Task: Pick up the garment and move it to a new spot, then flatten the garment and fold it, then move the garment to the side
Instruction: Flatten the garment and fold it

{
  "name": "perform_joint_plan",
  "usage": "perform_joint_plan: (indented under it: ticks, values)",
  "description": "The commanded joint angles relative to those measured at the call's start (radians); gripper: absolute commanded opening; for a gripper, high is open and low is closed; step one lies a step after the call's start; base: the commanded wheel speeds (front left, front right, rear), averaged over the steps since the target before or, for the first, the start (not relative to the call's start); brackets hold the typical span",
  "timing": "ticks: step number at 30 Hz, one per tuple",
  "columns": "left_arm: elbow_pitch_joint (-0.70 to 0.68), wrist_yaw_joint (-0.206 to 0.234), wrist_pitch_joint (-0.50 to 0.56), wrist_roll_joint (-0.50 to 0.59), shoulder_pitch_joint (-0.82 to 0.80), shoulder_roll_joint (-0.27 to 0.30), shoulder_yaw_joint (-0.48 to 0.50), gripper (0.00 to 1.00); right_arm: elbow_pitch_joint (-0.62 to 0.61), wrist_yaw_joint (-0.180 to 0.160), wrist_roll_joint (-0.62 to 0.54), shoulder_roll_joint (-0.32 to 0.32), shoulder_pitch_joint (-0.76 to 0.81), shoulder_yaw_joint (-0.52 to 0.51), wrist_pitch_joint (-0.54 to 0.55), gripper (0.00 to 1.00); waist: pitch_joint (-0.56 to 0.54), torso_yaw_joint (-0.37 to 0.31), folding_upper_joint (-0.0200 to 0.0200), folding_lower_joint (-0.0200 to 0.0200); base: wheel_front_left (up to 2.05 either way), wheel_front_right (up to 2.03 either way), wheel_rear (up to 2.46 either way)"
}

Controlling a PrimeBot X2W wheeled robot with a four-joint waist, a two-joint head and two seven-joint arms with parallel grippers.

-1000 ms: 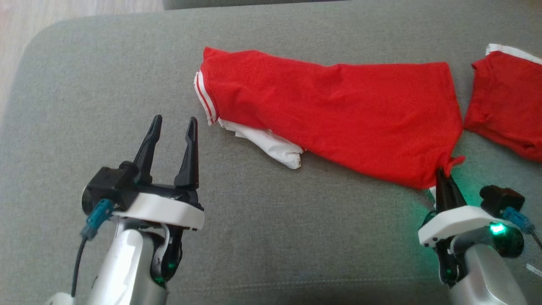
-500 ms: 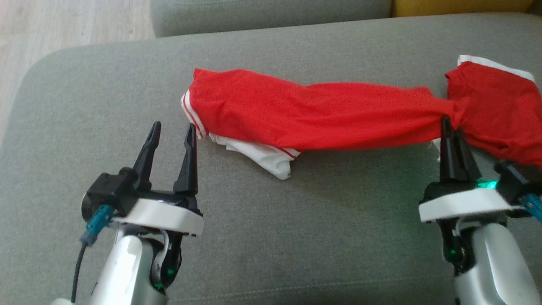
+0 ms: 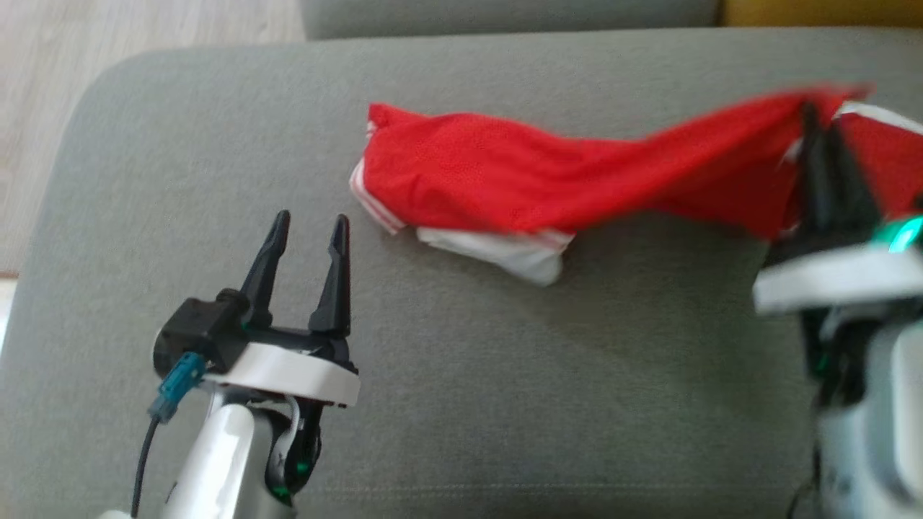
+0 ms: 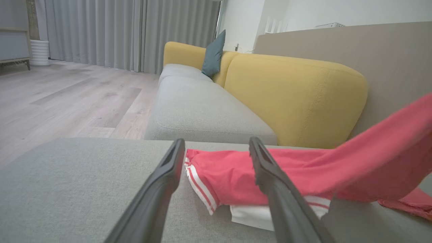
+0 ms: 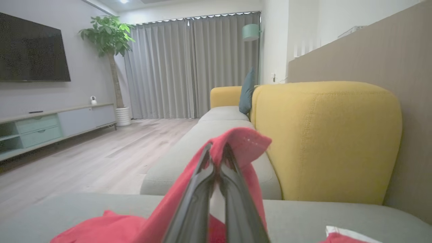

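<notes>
Sofa seat (image 3: 216, 144): R gripper (image 3: 822, 122) jaws clamped on garment (image 3: 505, 173) corner, 2 o'clock, raised; L gripper (image 3: 310, 225) jaws apart; flatten, fold, side-move pending.

Two garments are counted, a long garment (image 3: 505, 173) and a second garment (image 3: 894, 158); one pillow (image 4: 212, 55); one plant (image 5: 106, 33).

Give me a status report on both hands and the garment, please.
Right hand shut on garment, end lifted. Left hand open, empty. Another red piece beside right hand.
</notes>
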Motion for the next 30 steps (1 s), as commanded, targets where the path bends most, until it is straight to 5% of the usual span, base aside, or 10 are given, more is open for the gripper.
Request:
perform_joint_plan:
  ticks: [1, 8, 16, 17, 18, 30]
  values:
    - [-0.039, 0.006, -0.012, -0.011, -0.049, 0.007, 0.022, 1.00, -0.022, 0.007, -0.029, -0.005, -0.122, -0.001, 0.030, 0.00, 0.043, 0.045, 0.0000, 0.0000, 0.00, 0.00, 0.00]
    - [-0.032, 0.006, -0.012, -0.039, -0.097, 0.007, -0.025, 1.00, 0.220, 0.007, -0.112, -0.081, -0.459, -0.058, 0.138, 0.00, 0.140, 0.171, 0.0000, 0.0000, 0.00, 0.00, 0.00]
    - [-0.029, 0.016, -0.012, -0.079, -0.137, 0.007, -0.085, 1.00, 0.678, 0.007, -0.227, -0.224, -0.769, -0.144, 0.125, 0.00, 0.204, 0.286, 0.0000, 0.0000, 0.00, 0.00, 0.00]
    - [-0.030, 0.018, -0.012, -0.083, -0.141, 0.007, -0.090, 1.00, 0.728, 0.007, -0.253, -0.237, -0.792, -0.159, 0.118, 0.42, 0.210, 0.294, 0.0000, 0.0000, 0.00, 0.00, 0.00]
    - [-0.032, 0.021, -0.012, -0.086, -0.145, 0.007, -0.093, 1.00, 0.772, 0.007, -0.282, -0.247, -0.809, -0.178, 0.114, 1.00, 0.215, 0.300, 0.0000, 0.0000, 0.00, 0.00, 0.00]
    - [-0.031, 0.029, -0.012, -0.070, -0.169, 0.007, -0.064, 1.00, 1.035, 0.007, -0.384, -0.211, -0.875, -0.245, -0.064, 1.00, 0.207, 0.225, 0.0000, 0.0000, 0.00, 0.00, 0.00]
